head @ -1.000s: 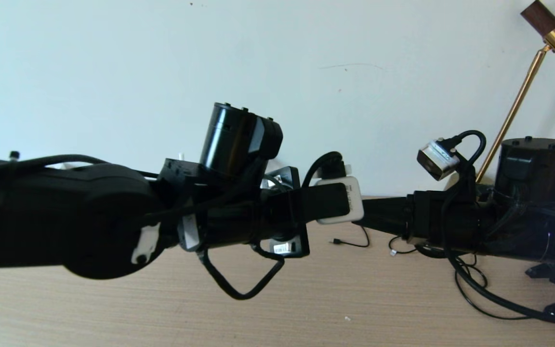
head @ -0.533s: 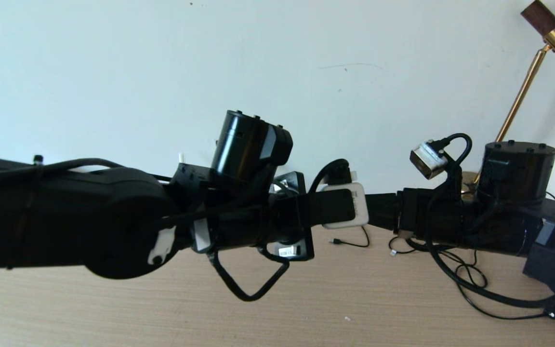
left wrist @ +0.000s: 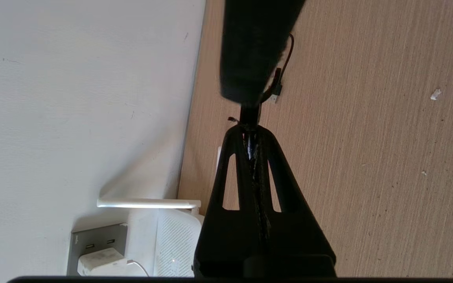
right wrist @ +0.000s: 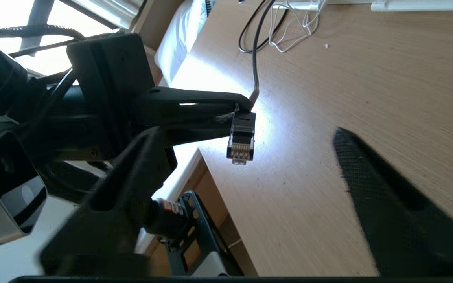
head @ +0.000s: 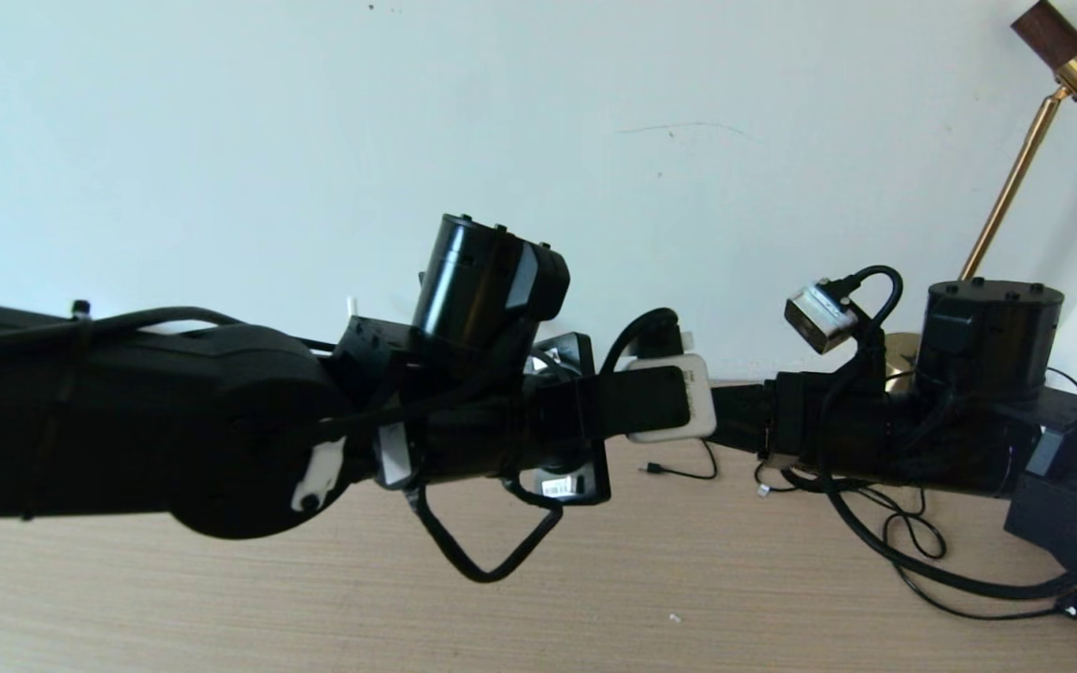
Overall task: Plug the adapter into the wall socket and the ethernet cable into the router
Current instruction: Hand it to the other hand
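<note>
My left gripper (head: 683, 400) reaches in from the left and is shut on the ethernet cable. Its black plug with a clear tip (right wrist: 242, 137) sticks out past the left fingertips (left wrist: 250, 129), contacts toward the right wrist camera. The cable (right wrist: 255, 59) trails back over the table. My right gripper (right wrist: 246, 131) is open, and the plug stands level with its fingertips, between them. The router (left wrist: 171, 243) stands by the wall with one antenna (left wrist: 148, 203) out. Beside it the adapter (left wrist: 96, 261) sits plugged into the grey wall socket (left wrist: 96, 237).
My left wrist camera, a white rounded block (head: 699, 416) with a black cable on top, shows in front of the left fingers. Thin black cables (head: 688, 470) and white cords (right wrist: 289, 23) lie on the wooden table (head: 595, 598). A brass lamp rod (head: 1015, 178) leans at the right. The table's edge (right wrist: 201, 157) runs below the plug.
The right arm has moved left toward the left gripper, closing the gap. The left arm shifted slightly right a second ago and has held still since, keeping the plug.
</note>
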